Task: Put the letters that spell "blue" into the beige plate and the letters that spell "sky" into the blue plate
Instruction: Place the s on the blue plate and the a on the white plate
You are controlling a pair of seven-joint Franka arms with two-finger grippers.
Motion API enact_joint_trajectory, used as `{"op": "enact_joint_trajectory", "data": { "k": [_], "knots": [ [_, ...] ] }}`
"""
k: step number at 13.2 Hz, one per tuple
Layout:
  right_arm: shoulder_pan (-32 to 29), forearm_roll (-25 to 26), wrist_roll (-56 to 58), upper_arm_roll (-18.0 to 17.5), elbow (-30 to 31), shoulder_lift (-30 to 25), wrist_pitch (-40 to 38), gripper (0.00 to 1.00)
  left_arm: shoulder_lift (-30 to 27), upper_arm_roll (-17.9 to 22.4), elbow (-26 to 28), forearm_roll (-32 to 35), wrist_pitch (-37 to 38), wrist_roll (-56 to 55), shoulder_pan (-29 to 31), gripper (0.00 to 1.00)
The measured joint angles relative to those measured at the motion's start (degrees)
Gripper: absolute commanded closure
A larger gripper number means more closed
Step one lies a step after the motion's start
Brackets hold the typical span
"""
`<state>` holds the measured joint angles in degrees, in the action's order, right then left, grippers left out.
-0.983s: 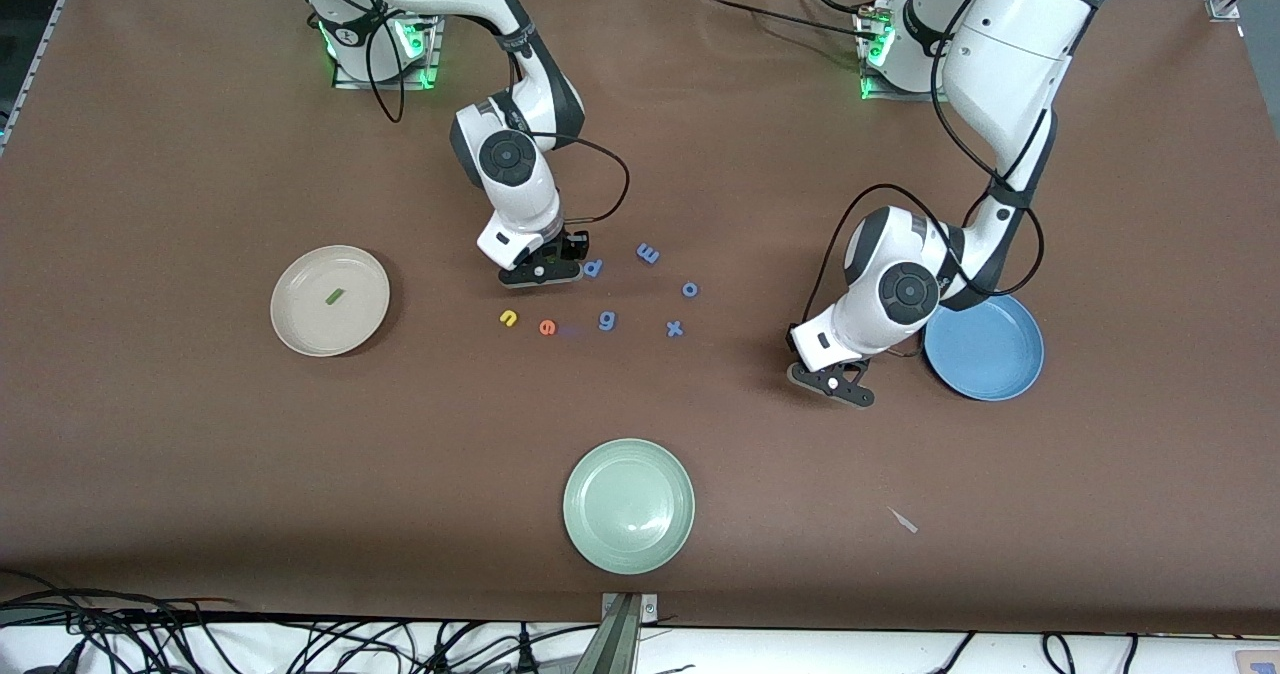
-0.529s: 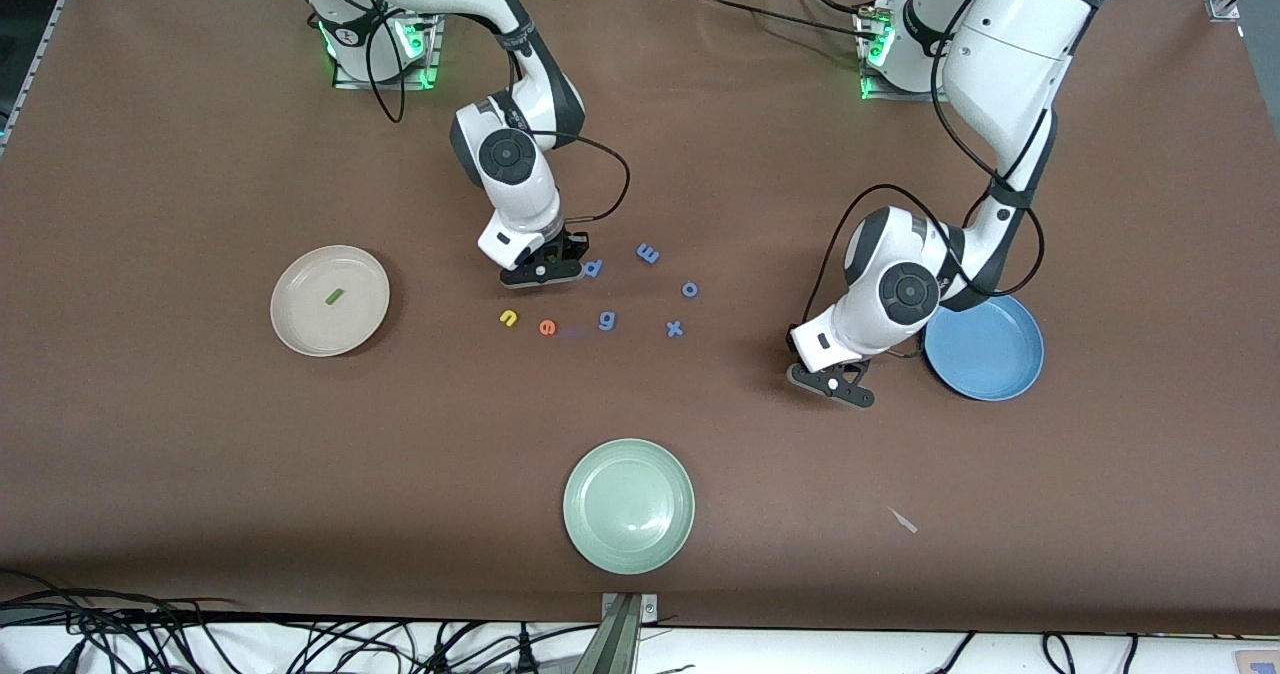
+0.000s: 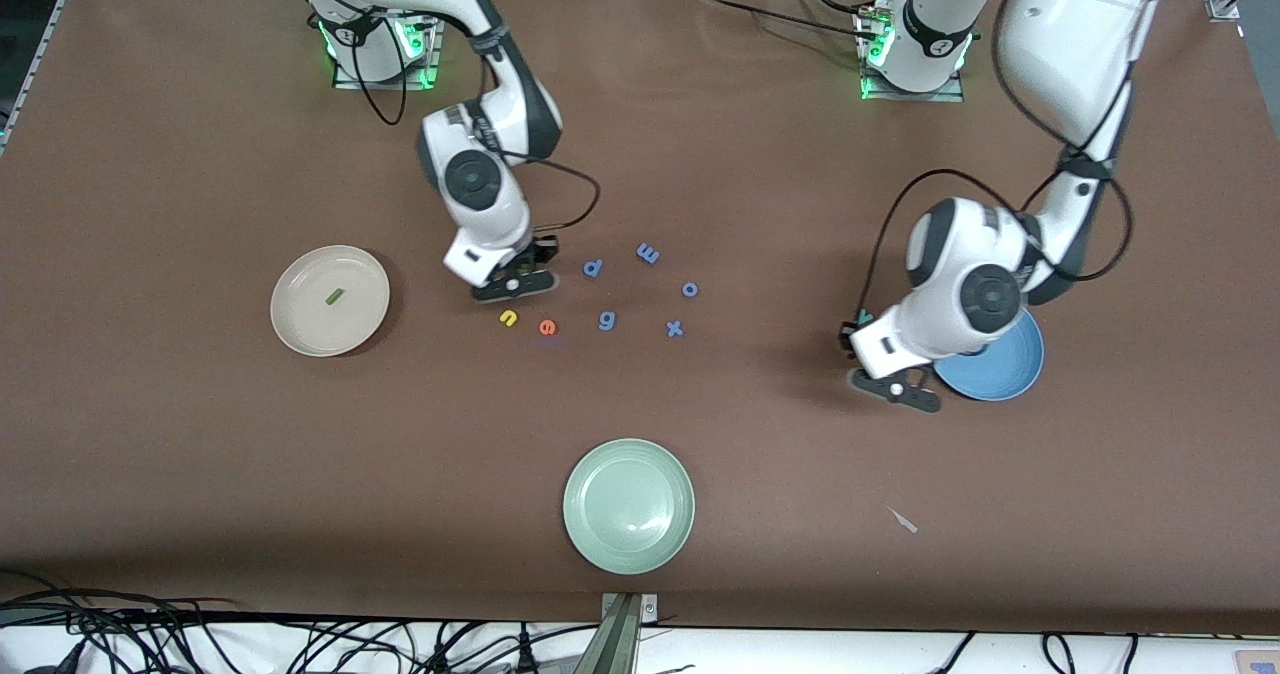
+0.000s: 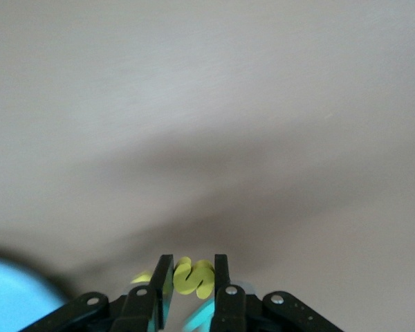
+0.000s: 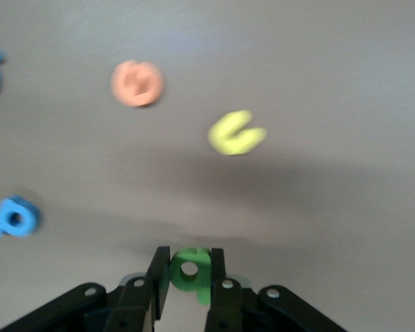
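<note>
step: both carries under way | right pincer (image 5: 188, 271) clamped on green "b" (image 5: 191, 267) over worktop (image 3: 200, 454); you take it to beige plate (image 3: 300, 329) | left pincer (image 4: 194, 278) clamped on yellow "s" (image 4: 194, 277), beside blue plate (image 3: 1010, 369); you release over it

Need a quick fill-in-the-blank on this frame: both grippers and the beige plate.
1. The right gripper is shut on the green ____.
2. The left gripper holds a yellow letter beside the ____ plate.
3. The beige plate holds one ____ letter.

Missing: b; blue; green
</note>
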<state>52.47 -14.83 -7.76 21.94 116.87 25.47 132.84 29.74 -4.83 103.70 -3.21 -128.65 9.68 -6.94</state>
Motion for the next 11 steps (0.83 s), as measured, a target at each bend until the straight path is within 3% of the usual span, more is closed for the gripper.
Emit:
{"op": "enact_joint_trajectory", "data": {
  "k": [3,4,6,7,10,11],
  "knots": [
    [-1.0,0.0,10.4,8.6,-0.1,-4.1,-11.0,0.83,-2.4,0.2,3.6,0.0,1.2,9.6,6.8,0.93],
    [-1.1,0.0,13.5,11.7,0.0,-4.3,-13.9,0.83,-2.5,0.4,4.2,0.0,1.2,12.5,8.5,0.86],
    [-1.4,0.0,20.2,17.6,0.4,-4.0,-16.8,0.83,-2.5,1.5,5.0,0.0,1.2,17.5,10.4,0.32],
    [-1.6,0.0,23.0,20.1,0.8,-3.7,-17.4,0.83,-2.5,1.8,5.2,0.0,1.2,18.9,10.6,0.23],
    [-4.5,0.0,26.4,22.6,1.3,-1.6,-17.5,0.83,-2.5,1.7,5.5,0.0,1.2,19.5,10.4,0.2],
    [-5.3,0.0,26.6,22.6,1.3,-0.7,-17.4,0.69,-2.5,1.6,5.4,0.0,1.1,19.5,10.2,0.2]
  ]
}}
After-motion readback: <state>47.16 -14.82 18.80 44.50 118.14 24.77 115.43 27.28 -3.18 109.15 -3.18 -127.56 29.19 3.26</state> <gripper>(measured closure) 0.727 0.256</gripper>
